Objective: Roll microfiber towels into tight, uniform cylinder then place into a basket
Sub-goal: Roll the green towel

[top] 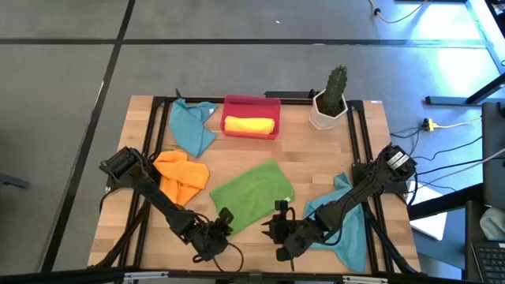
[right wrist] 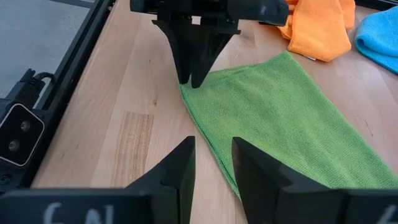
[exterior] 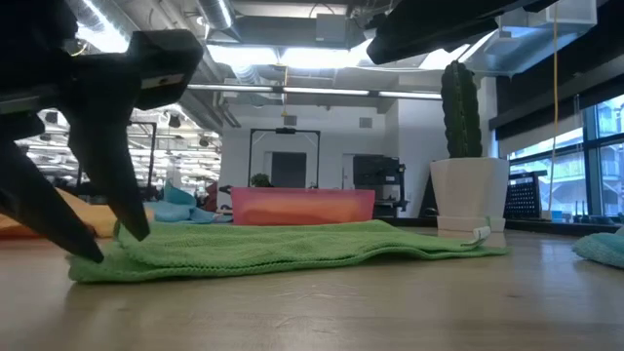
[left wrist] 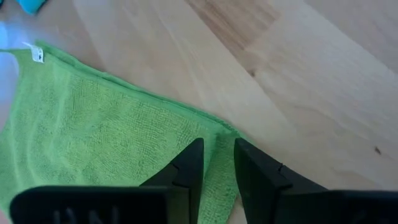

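High view: a green towel [top: 251, 194] is seen spread flat on the wooden bench [top: 316, 158], at lower centre of the frame. The left gripper [top: 223, 221] is placed at the towel's lower left corner; the right gripper [top: 276, 222] is placed at its lower right edge. A red basket [top: 252, 103] is seen at upper centre, with a rolled yellow towel [top: 250, 125] inside it. A teal towel [top: 193, 126] lies just left of the basket, an orange towel [top: 181, 177] at centre left, and a second teal towel [top: 347, 225] at lower right under the right arm. A white cactus pot [top: 327, 112] stands right of the basket.

Low view: the green towel [exterior: 283, 246] is seen lying flat, with dark fingers [exterior: 102, 166] planted on its left end.

Left wrist view: the left gripper [left wrist: 217, 163] is seen over the towel's edge [left wrist: 112, 134]; its jaws stand narrowly apart, and whether cloth is pinched cannot be told.

Right wrist view: the right gripper [right wrist: 212, 158] is seen with jaws narrowly apart over the green towel's edge [right wrist: 280, 118], nothing held. The left gripper [right wrist: 193, 78] is seen at top centre, tips down on the far corner
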